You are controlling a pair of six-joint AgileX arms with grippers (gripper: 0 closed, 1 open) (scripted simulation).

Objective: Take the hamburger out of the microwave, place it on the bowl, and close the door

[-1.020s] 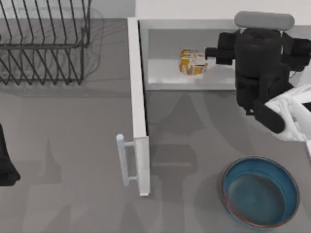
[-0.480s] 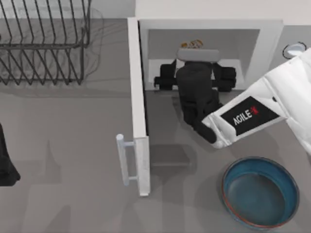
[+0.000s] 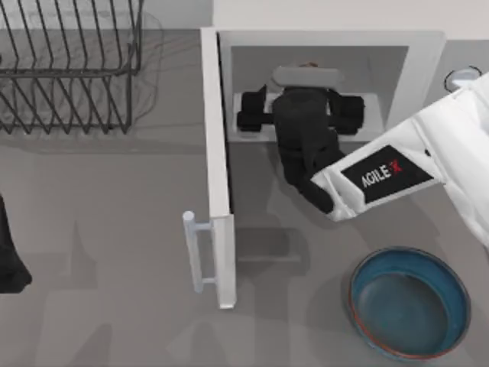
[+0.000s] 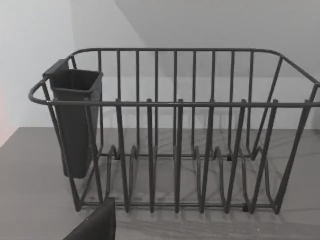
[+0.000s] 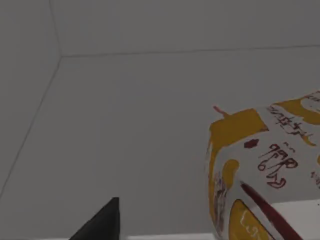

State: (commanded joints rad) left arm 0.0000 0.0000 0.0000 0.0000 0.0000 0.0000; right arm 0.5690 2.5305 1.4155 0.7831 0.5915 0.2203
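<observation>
The bowl (image 3: 409,303) sat in the lower right of the top view, round, glazed blue-teal with a thin reddish-brown rim, nothing in it, on the matte grey table (image 3: 107,245). Above it, the right arm's white shell reached in from the right edge toward the microwave (image 3: 328,42), a white box at upper centre. The door (image 3: 216,164) stood swung out, seen edge-on as a long white slab running down the frame, its pale bar handle (image 3: 192,252) on the left near the lower end. The right gripper (image 3: 304,69), black, was inside the cavity; its fingers showed from above as black blocks on either side of the wrist body, spread wide open. A sliver of the hamburger (image 3: 308,66) showed at the far end of the wrist. The right wrist view gave more: the hamburger (image 5: 267,167), cream-white with orange-yellow patches and thin dark red marks, close against the plain white cavity walls, with one dark finger tip (image 5: 100,222) low in frame, apart from it. The left arm (image 3: 9,252) was parked at the left edge; its wrist view faced a dark wire dish rack (image 4: 175,130) holding a dark cutlery cup (image 4: 74,120).
</observation>
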